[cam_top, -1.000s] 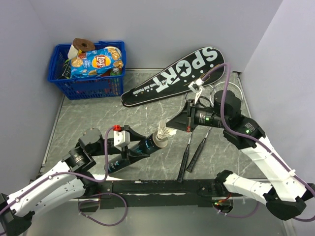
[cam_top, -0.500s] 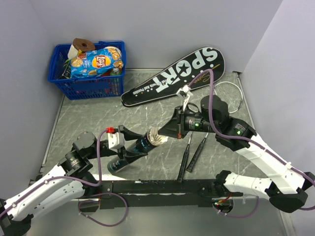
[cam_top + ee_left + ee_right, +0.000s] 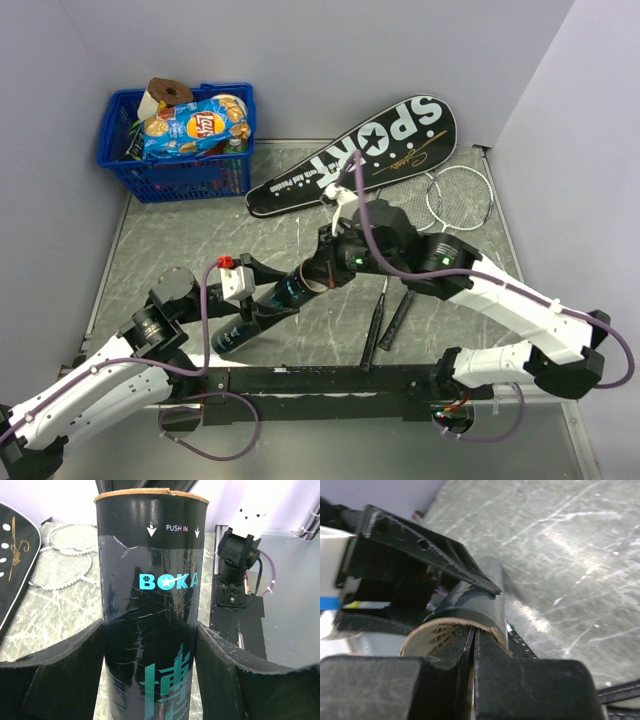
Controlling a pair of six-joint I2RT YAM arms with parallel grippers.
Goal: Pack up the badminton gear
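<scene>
My left gripper (image 3: 268, 305) grips the dark "BOKA" tube (image 3: 298, 288) and holds it tilted, with its open mouth up and to the right; in the left wrist view (image 3: 150, 680) the fingers clamp its sides (image 3: 150, 605). My right gripper (image 3: 325, 268) is at the tube mouth, its shut fingertips (image 3: 474, 635) inside the rim (image 3: 475, 600), pinching a white feather shuttlecock (image 3: 432, 636) that sits inside the tube. Two silver rackets (image 3: 455, 195) lie at the right, handles (image 3: 385, 320) toward me. The black "SPORT" cover (image 3: 360, 150) lies behind.
A blue basket (image 3: 180, 165) of snacks stands at the back left corner. Grey walls close in the table on the left, back and right. The racket heads (image 3: 62, 555) and the cover edge (image 3: 15, 565) show beyond the tube in the left wrist view.
My right gripper has moved left and down with the shuttlecock, from beside the tube mouth into it. The shuttlecock has gone from outside the tube to inside. The left arm has barely moved.
</scene>
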